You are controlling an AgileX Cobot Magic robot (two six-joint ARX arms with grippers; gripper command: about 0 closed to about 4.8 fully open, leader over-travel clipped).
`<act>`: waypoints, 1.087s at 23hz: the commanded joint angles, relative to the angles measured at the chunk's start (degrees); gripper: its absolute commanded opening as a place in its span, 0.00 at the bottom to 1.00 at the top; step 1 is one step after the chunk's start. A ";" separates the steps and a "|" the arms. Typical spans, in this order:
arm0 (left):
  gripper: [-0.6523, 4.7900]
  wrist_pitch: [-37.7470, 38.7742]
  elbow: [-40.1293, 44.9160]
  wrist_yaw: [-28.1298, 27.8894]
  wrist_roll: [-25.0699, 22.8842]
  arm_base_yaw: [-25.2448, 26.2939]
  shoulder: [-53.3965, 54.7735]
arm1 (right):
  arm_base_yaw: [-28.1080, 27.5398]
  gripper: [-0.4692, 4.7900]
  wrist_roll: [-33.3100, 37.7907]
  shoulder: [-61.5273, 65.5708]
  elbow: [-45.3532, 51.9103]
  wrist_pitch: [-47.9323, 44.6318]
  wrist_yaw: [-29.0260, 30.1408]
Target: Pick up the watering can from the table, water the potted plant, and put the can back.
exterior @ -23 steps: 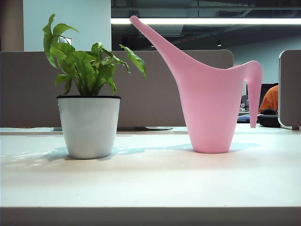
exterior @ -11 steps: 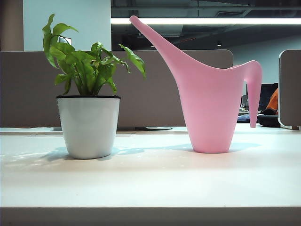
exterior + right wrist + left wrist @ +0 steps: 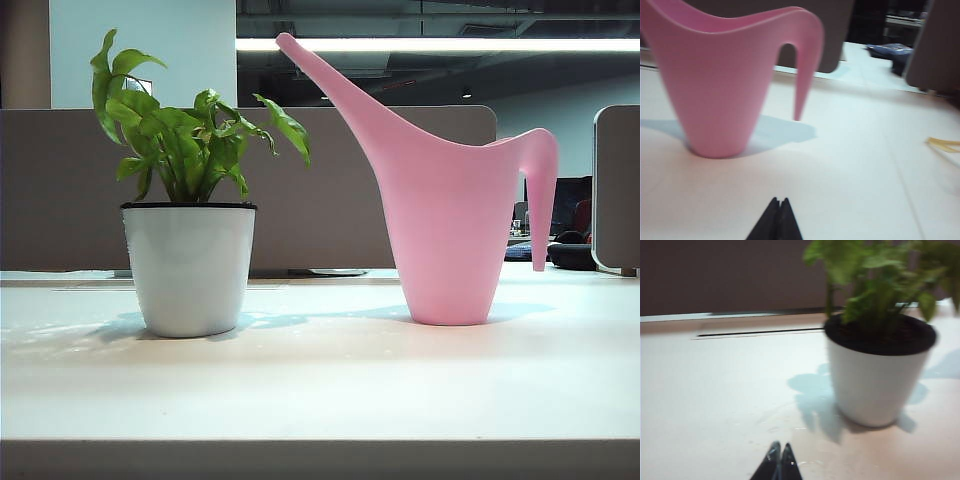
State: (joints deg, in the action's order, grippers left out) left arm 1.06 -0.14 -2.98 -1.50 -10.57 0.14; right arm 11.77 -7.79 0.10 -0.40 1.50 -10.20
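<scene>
Watering can (image 3: pixel 447 225) is standing upright on the table (image 3: pixel 320 385), on the right side of the exterior view, spout slanting up and toward the potted plant (image 3: pixel 188 200), handle curving down on the far side from the pot. Nothing is touching it. Can and pot are sitting apart, with bare tabletop between them; the spout tip is reaching over toward the outermost leaves but is higher than them.

Neither arm is showing in the exterior view. In the right wrist view the right gripper (image 3: pixel 778 220) is hanging low over the table, jaws pressed together and empty, with the watering can (image 3: pixel 725 80) ahead of it and the handle loop facing the camera side. In the left wrist view the left gripper (image 3: pixel 779 463) is likewise closed with its tips meeting, holding nothing, pointing toward the potted plant (image 3: pixel 880 340); this picture is blurred.

Judgement: the task is sitting at its very end, the can back on the table and the arms withdrawing. The right gripper has let go of the can. The next move is calling for those jaws to stay clear and leave the can standing where it is. The can is tall and tapering to a narrow foot, so a sideways nudge is likely to tip it
</scene>
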 commanded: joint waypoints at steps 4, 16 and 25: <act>0.11 -1.20 -0.20 3.10 1.77 5.51 0.02 | -9.70 0.09 0.59 -0.02 0.31 -2.82 3.50; 0.12 -0.72 -0.22 2.51 1.90 6.93 0.02 | -16.26 0.09 0.70 -0.02 0.31 -2.71 16.50; 0.12 0.15 -0.22 3.06 1.97 6.86 0.02 | -16.26 0.09 0.70 -0.02 0.33 -2.62 16.35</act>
State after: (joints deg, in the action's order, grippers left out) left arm 1.50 -0.14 -0.16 0.78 -3.68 0.14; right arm -4.47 -7.18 0.10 -0.40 -0.08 6.24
